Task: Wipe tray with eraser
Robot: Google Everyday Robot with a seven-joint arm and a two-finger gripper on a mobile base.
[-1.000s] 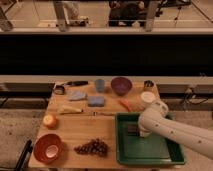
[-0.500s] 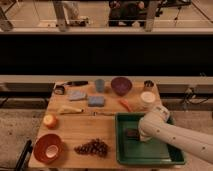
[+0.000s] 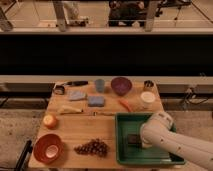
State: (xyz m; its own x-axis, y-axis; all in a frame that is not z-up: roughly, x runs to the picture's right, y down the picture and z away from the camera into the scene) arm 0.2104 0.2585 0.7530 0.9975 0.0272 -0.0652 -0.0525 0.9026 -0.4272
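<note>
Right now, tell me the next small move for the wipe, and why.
Probably drag the eraser across the tray floor toward the front wall. The gripper, shut on the eraser, seems to press it down mid-tray, with bare green floor on that side.

The single white arm (image 3: 180,146) enters from the lower right corner of the view and stretches leftward and slightly up, its thick forearm lying low and almost level. It ends in a bulky rounded wrist (image 3: 156,129), which bends downward and hides most of what hangs beneath it. The gripper (image 3: 136,140) sits at the left end of that wrist, pointed down inside the tray (image 3: 127,116), low over its floor near the middle. Its fingers are closed on the eraser (image 3: 132,138), which shows as a dark block right at the tip
</note>
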